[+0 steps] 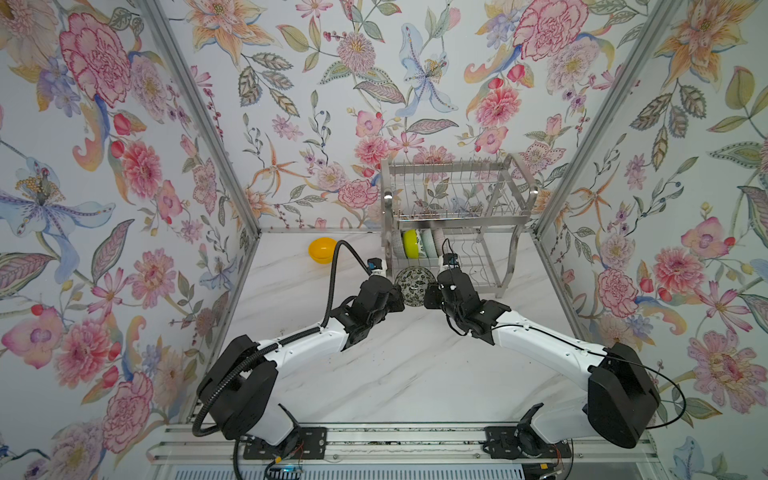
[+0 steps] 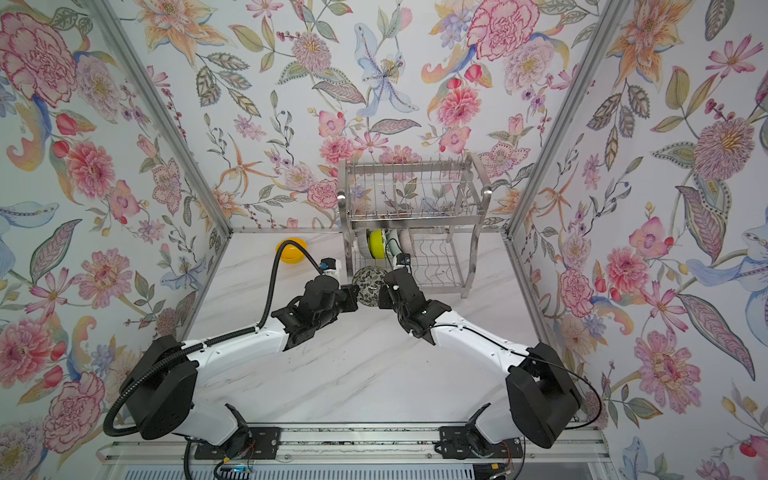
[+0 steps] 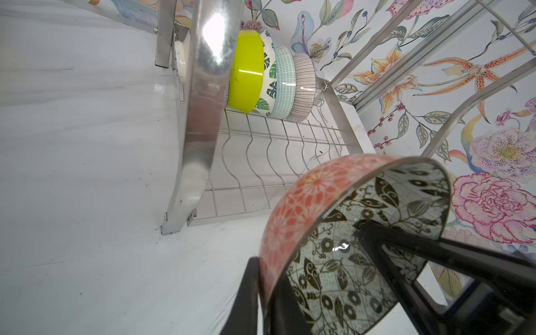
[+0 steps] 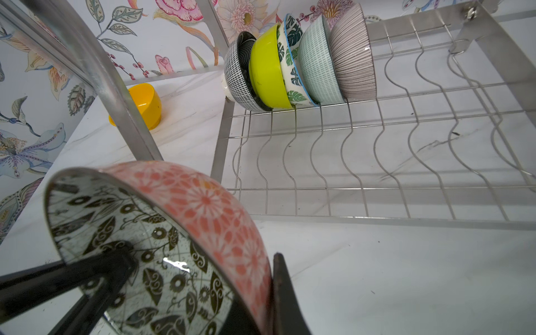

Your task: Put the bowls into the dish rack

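A bowl with a dark floral inside (image 1: 412,286) (image 2: 369,285) and a coral flower outside (image 3: 293,208) (image 4: 208,203) is held on edge just in front of the dish rack (image 1: 457,167) (image 2: 409,166). My left gripper (image 1: 400,298) (image 3: 262,278) is shut on one side of its rim. On the opposite side, my right gripper (image 1: 429,297) (image 4: 268,278) is shut on the rim too. In the rack's lower tier stand the speckled (image 4: 240,72), lime-green (image 4: 266,66), leaf-print (image 4: 291,58), pale green (image 4: 317,61) and ribbed (image 4: 352,55) bowls. An orange-yellow bowl (image 1: 322,250) (image 4: 145,104) lies on the table.
The rack's flat steel leg (image 3: 200,116) rises close beside the held bowl. Wavy divider wires (image 4: 406,145) to the right of the stacked bowls hold nothing. The upper tier (image 1: 453,195) looks bare. Floral walls close in three sides of the white marble table (image 1: 395,365).
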